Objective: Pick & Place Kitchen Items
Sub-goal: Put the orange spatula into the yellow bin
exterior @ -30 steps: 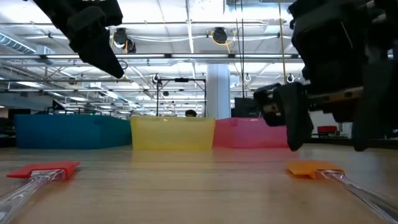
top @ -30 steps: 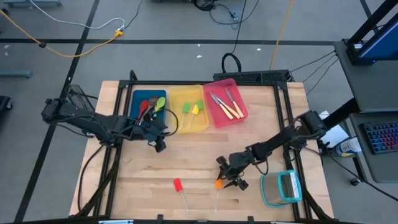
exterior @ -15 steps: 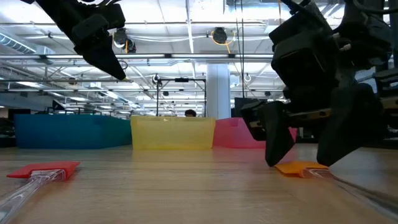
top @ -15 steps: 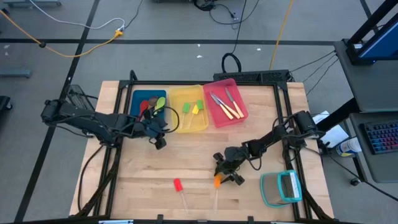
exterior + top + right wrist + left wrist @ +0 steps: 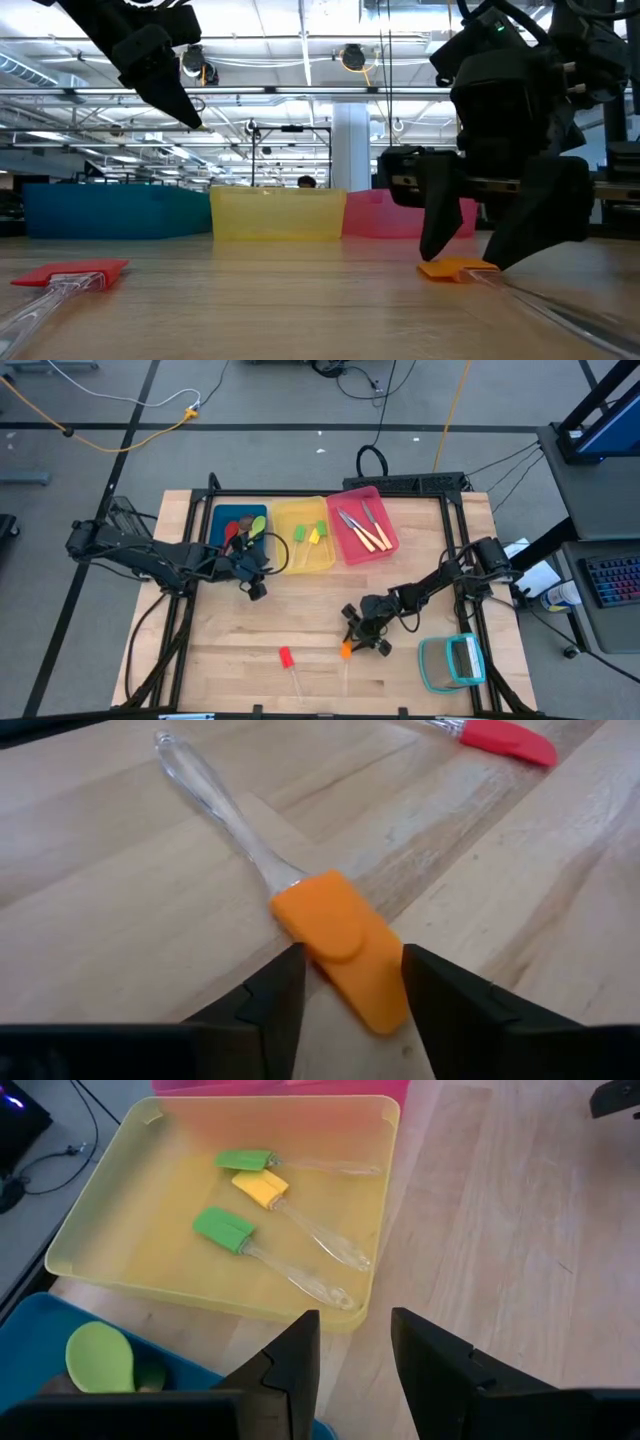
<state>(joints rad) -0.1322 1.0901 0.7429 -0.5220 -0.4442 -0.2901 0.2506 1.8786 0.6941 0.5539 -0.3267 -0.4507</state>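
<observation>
An orange-headed, clear-handled stick [image 5: 346,651] lies flat on the table at the near middle. My right gripper [image 5: 360,632] is open and down at the table, with one finger on each side of the orange head [image 5: 340,950]; this also shows in the low view [image 5: 455,268]. A red-headed stick [image 5: 286,657] lies flat to its left. My left gripper [image 5: 256,589] is open and empty, hovering at the near edge of the blue bin [image 5: 216,528] and the yellow bin [image 5: 290,555]. My right gripper comes from above, pointing down, with the orange head between its open fingers. One finger [image 5: 450,1005] lies against the head's side edge [image 5: 396,988]; whether the other finger touches, I cannot tell. The stick lies flat on the table, its clear handle [image 5: 215,805] pointing toward the near edge.
The yellow bin [image 5: 150,1230] holds green- and yellow-headed sticks, the blue bin holds spoons, and the pink bin [image 5: 350,550] holds yellow-handled knives. A teal-framed square object [image 5: 452,663] sits at the near right. Bare wood lies between the bins and the two sticks.
My right gripper has gone toward the table's left edge and a little toward the far edge, and has come down around the orange head. The orange head has slid a little toward the table's left.
</observation>
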